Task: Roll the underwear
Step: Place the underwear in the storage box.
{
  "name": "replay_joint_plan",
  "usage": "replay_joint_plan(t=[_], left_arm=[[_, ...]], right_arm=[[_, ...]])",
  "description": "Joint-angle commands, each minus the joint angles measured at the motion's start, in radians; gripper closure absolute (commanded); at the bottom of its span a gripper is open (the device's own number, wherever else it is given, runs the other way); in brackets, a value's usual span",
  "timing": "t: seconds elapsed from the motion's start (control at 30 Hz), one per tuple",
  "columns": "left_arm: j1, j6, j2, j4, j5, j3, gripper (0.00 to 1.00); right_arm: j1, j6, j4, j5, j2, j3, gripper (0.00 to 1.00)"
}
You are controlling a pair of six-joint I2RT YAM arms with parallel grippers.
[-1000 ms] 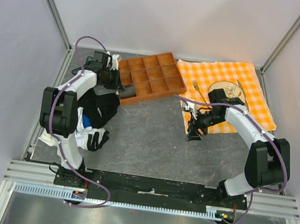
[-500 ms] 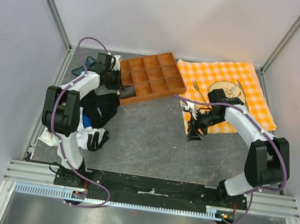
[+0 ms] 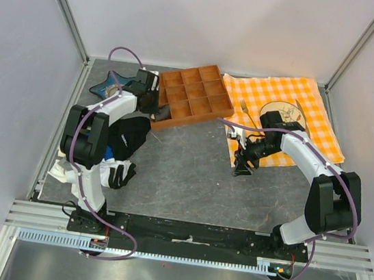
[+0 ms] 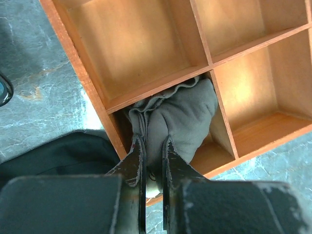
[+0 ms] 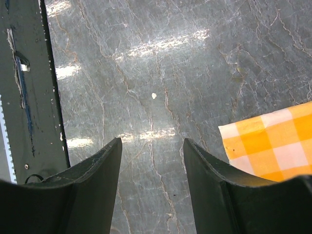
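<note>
The underwear is a rolled charcoal-grey bundle lying in the near-left corner compartment of the wooden tray. My left gripper is shut on the underwear, its fingers pinching the fabric at the compartment's near edge. In the top view the left gripper is at the tray's left corner, where the underwear shows as a small dark patch. My right gripper is open and empty over bare table, also seen in the top view.
A jet-black garment and white-and-black cloth pieces lie by the left arm. A dark blue object sits at the far left. An orange checked cloth with a plate and fork covers the right back; its corner shows in the right wrist view.
My left gripper has tilted and gone down slightly, staying at the tray's near-left corner compartment, uncovering the dark blue object. The right arm has not moved.
</note>
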Motion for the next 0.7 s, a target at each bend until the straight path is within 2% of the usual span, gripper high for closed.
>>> replay_joint_plan(t=[0.0,0.27,0.53,0.57,0.6,0.67], left_arm=[[-0.060,-0.026,0.097,-0.047,-0.166,0.035,0.98],[-0.132,0.017,0.174,-0.178,-0.278,0.088,0.98],[-0.143,0.001,0.196,-0.271,-0.275,0.081,0.98],[-0.141,0.000,0.190,-0.273,-0.277,0.084,0.96],[-0.139,-0.002,0.188,-0.276,-0.274,0.089,0.86],[-0.135,-0.003,0.174,-0.290,-0.260,0.110,0.75]], right_arm=[[-0.006,-0.018,0.006,-0.016,-0.004,-0.002,0.39],[-0.009,-0.021,-0.002,-0.022,-0.012,0.001,0.39],[-0.016,-0.030,-0.016,-0.035,-0.018,0.006,0.39],[-0.017,-0.030,-0.017,-0.036,-0.019,0.006,0.39],[-0.021,-0.030,-0.019,-0.036,-0.019,0.007,0.39],[-0.023,-0.033,-0.023,-0.041,-0.021,0.007,0.39]])
